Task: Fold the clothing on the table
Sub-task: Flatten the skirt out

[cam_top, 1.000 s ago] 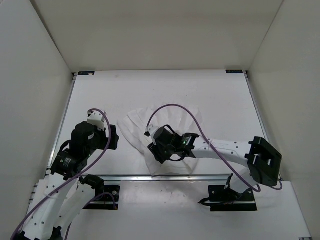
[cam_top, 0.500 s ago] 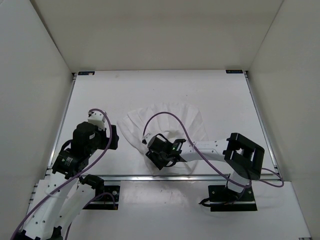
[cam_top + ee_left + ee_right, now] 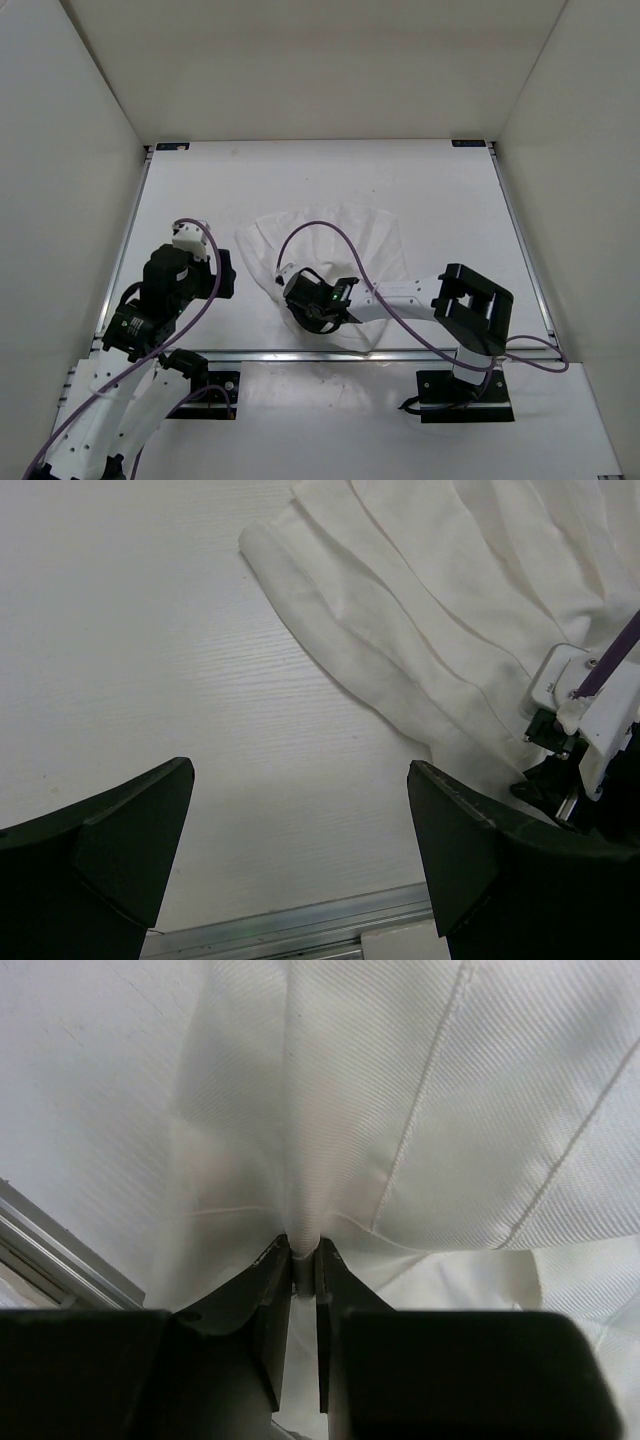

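The clothing, a white pleated fan-shaped garment, lies spread on the table in the middle near the front. My right gripper sits low at the garment's near left edge. In the right wrist view the right gripper is shut on a pinched ridge of the clothing. My left gripper hovers left of the garment, open and holding nothing. In the left wrist view the left gripper frames bare table, with the clothing at the upper right.
The metal front rail runs just in front of the right gripper and shows in both wrist views as rail and rail. White walls enclose the table on three sides. A purple cable loops over the garment.
My right gripper slid left along the garment's near edge and closed on a fold of fabric. The right arm's elbow swung inward. The left arm stayed put.
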You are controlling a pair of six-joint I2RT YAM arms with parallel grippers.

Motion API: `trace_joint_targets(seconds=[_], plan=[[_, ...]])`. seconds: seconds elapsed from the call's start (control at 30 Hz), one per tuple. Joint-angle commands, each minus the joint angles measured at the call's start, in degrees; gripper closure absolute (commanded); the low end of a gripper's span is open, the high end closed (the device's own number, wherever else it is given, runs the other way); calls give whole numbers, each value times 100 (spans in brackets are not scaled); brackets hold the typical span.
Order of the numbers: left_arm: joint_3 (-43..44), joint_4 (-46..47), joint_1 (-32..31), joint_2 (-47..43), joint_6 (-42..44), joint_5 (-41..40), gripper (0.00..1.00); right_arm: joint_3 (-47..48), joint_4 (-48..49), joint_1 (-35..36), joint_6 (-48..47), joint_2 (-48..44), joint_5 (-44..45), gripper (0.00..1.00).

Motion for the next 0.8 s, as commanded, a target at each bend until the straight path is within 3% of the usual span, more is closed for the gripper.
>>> trace_joint_targets(seconds=[0.0, 0.17, 0.3, 0.4, 0.53, 0.6, 0.67, 0.77], plan=[[-34, 143, -8, -40, -74, -104, 1, 317, -336, -46, 40, -125, 247, 89], [-43, 134, 10, -135, -75, -165, 1, 538, -267, -616, -32, -1011, -225, 85], [-52, 125, 18, -180, -101, -183, 2, 82, 375, -1205, 154, -1707, -1025, 94], [-78, 117, -17, -188, -92, -174, 1, 2, 394, -1443, 145, -1901, -1132, 100], [-52, 117, 1, -180, -92, -174, 2, 160, 270, -1662, 206, -2033, -1281, 100], [-61, 117, 19, -197, -101, -183, 12, 308, 401, -1917, 390, -1990, -1615, 100], [-34, 100, 72, -223, -162, -227, 32, 817, 569, -2216, 609, -1736, -2273, 100], [-61, 125, 185, -372, -250, -472, 50, 2345, 570, -2428, 533, -754, -2460, 100]])
